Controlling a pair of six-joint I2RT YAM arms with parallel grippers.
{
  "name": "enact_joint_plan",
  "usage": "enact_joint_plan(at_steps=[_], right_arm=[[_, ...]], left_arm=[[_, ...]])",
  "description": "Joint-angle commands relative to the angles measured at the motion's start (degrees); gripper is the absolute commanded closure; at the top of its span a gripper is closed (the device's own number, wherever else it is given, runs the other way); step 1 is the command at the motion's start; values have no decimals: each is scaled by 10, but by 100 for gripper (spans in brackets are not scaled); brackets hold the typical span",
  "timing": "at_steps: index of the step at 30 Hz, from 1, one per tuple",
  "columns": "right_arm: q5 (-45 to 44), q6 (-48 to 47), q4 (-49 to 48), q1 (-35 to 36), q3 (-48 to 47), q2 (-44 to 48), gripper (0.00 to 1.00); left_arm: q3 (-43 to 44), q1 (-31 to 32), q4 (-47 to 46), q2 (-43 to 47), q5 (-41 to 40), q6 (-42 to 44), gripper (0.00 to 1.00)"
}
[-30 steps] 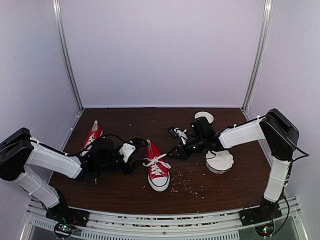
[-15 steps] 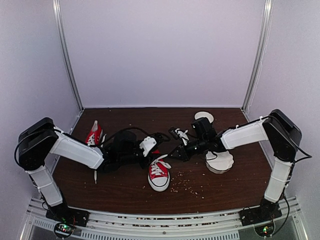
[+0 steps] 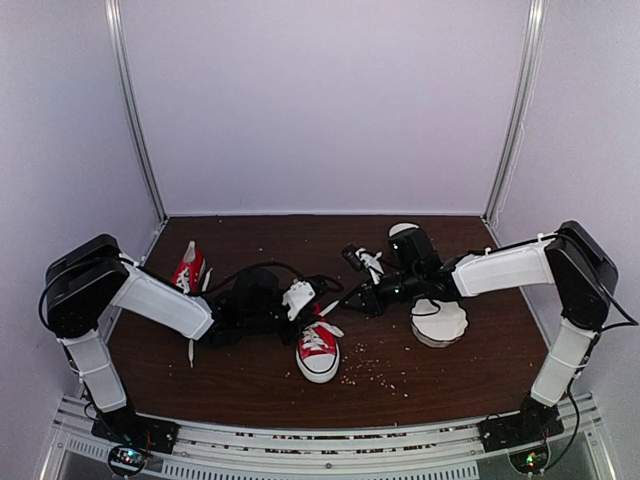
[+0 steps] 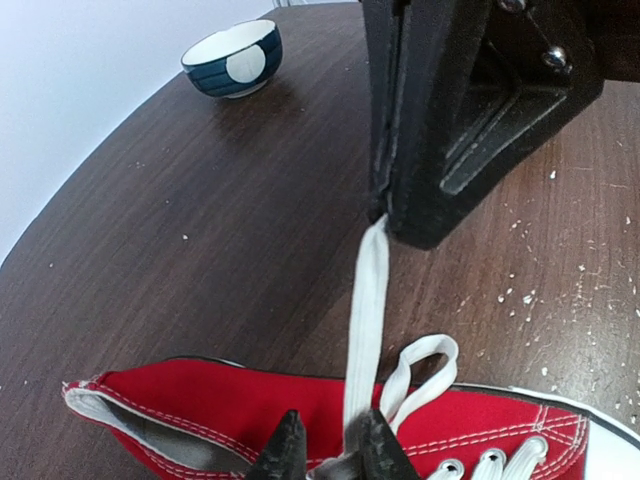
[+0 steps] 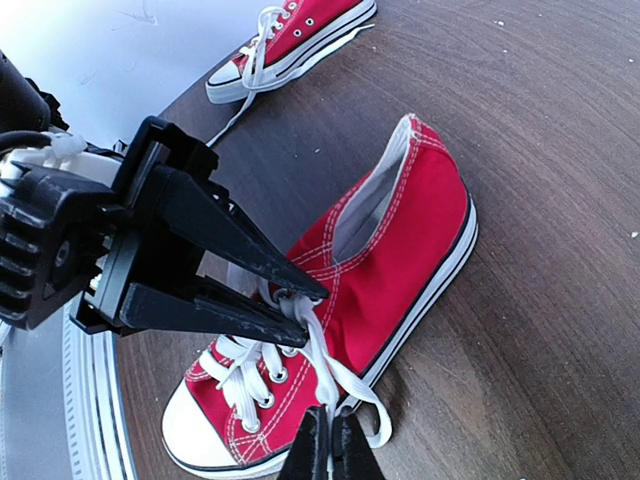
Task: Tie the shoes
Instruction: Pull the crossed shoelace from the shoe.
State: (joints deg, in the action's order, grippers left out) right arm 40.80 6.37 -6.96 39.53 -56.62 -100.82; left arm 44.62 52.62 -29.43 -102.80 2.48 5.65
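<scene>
One red sneaker [image 3: 318, 350] lies mid-table, toe toward me; it also shows in the right wrist view [image 5: 400, 240] and the left wrist view [image 4: 200, 410]. The other sneaker [image 3: 187, 268] lies far left [image 5: 300, 30]. My left gripper [image 3: 315, 305] is at the shoe's top eyelets, its jaws [image 4: 335, 450] closed to a narrow gap around the white lace [image 4: 365, 310] where it crosses [image 5: 310, 315]. My right gripper [image 3: 345, 303] is shut on the same lace [image 5: 335, 375] just right of the shoe [image 5: 331, 440]. The lace runs taut between both grippers. A small loop hangs beside it.
A dark blue bowl [image 4: 232, 58] stands at the back [image 3: 407, 232]. A white plate stack [image 3: 440, 322] sits under the right arm. Crumbs [image 3: 375, 375] are scattered to the right of the shoe's toe. White walls close the table on three sides.
My left arm has swung right from just left of the middle shoe to its laces. My right gripper has stayed at the lace, shifting only slightly.
</scene>
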Motion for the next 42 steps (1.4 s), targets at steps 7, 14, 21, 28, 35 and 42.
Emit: enact_joint_plan(at_steps=[7,14,21,28,35,42], right_arm=[[-51,-9,29,-4,19,50,100],[-67,-7,45,-9,23,55,100],[-80,-7,55,-18,27,63,100],[-83,-7,64,-23,9,47,100],[-141,-9,89,-11,-19,14,80],[-284,-14,49,48,26,72,57]], left_arm=[[-14,-6,-15,-6,2,-15,81],[-21,-9,-18,-6,8,-19,82],[-25,-17,-19,-12,16,-25,82],[-29,-21,-22,-12,20,-29,82],[-31,-26,-36,-13,33,-42,82],[-36,-31,-50,-18,47,-56,82]])
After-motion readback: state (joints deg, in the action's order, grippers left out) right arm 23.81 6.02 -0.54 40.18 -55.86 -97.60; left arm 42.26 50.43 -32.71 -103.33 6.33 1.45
